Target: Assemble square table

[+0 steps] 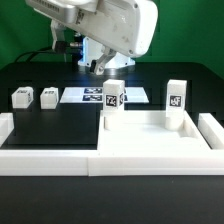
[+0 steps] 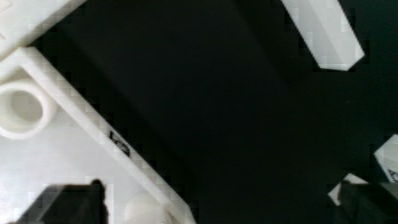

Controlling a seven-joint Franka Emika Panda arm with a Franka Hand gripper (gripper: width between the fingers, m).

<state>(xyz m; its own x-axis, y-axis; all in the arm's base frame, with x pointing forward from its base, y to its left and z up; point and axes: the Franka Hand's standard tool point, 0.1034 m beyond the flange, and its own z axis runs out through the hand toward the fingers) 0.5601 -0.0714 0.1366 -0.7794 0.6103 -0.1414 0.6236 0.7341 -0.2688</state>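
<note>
The white square table top (image 1: 160, 135) lies at the exterior view's right. Two white tagged legs stand upright on it, one at its far-left corner (image 1: 113, 98) and one at the far right (image 1: 177, 97). Two more legs (image 1: 22, 97) (image 1: 49, 95) lie loose on the black mat at the left. My gripper (image 1: 103, 68) hangs above and behind the left upright leg, touching nothing. In the wrist view the gripper (image 2: 214, 205) is open with black mat and part of the table top between its fingers. Beside one finger (image 2: 63, 205) lies an edge of the table top (image 2: 63, 150) with a round socket (image 2: 18, 105).
The marker board (image 1: 95, 95) lies flat behind the legs. A long white border rail (image 1: 60, 160) runs along the front and up the left side (image 1: 8, 125). A white bar (image 2: 320, 35) shows at the wrist view's edge; I cannot tell which part it is.
</note>
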